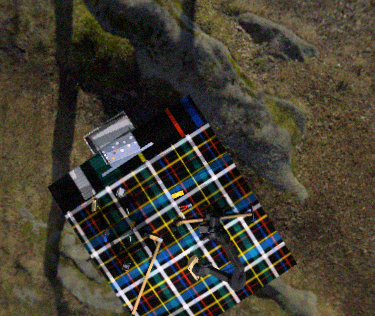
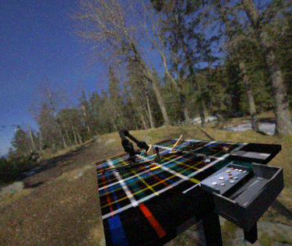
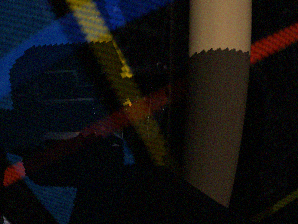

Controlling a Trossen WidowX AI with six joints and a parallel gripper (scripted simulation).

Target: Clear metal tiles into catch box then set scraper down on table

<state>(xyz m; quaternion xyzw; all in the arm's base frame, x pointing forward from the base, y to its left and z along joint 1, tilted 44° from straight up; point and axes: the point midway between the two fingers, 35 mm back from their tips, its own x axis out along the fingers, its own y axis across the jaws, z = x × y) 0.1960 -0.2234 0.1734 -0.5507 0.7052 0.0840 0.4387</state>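
Observation:
The steel bench plate (image 1: 133, 143) (image 2: 224, 188) carries several small white and orange tiles (image 1: 122, 150) (image 2: 214, 183). The grey catch box (image 1: 94, 145) (image 2: 235, 208) is at its far end; I cannot make out tiles inside. A long wooden-handled tool (image 1: 237, 216) (image 2: 145, 161) lies on the table; its handle (image 3: 220, 25) runs down the right of the wrist view, partly shaded. A second long tool (image 1: 146, 275) (image 2: 177, 144) has a wooden crosspiece. Which is the scraper is unclear. My gripper (image 1: 210, 221) (image 2: 132, 159) is shut and empty over the first handle. Its fingertips are hard to see.
A yellow block (image 1: 177, 194) (image 2: 155, 168) and a small red item (image 1: 184, 207) lie between the arm and the plate. A pale rail (image 1: 127, 159) (image 2: 191, 188) runs along the plate's side. A wooden piece (image 1: 193, 267) is by the arm's base. Small objects lie on the plaid table's left.

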